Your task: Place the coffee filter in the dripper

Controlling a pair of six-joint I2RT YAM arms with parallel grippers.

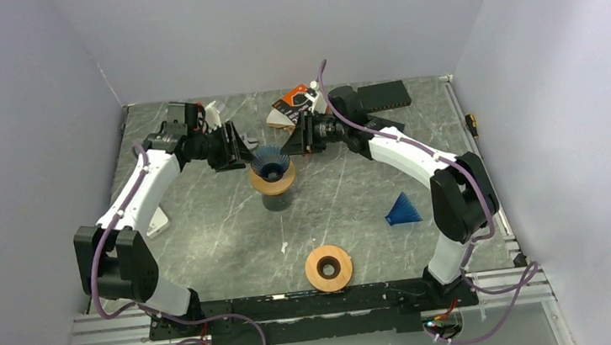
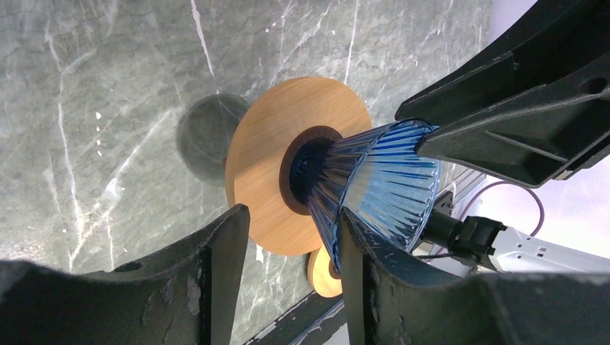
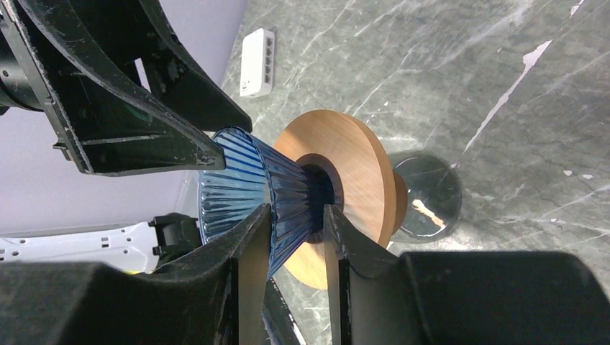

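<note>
Your blue ribbed filter (image 1: 271, 160) sits point-down in the hole of the dripper (image 1: 273, 182), a wooden disc on a dark glass (image 1: 278, 200) near the middle of the table (image 1: 223, 231).

Your right pincer (image 3: 295, 208) is narrow. Its fingers stand on either side of the filter's (image 3: 237, 187) wall, at its wide upper rim, and they are opening, not pinching it.

Your left pincer (image 2: 293, 213) is about half wide and holds nothing. One finger lies against the side of the filter (image 2: 374, 187), and the dripper (image 2: 273, 144) shows through the gap.

Seen from above, the left pincer (image 1: 239, 149) is just left of the dripper and the right pincer (image 1: 294, 135) is just right of it.

A second wooden ring (image 1: 328, 267) lies on the arm-base side of the dripper. Another blue cone (image 1: 403, 209) lies well to the dripper's right, and a packet (image 1: 291, 106) lies beyond the dripper.
</note>
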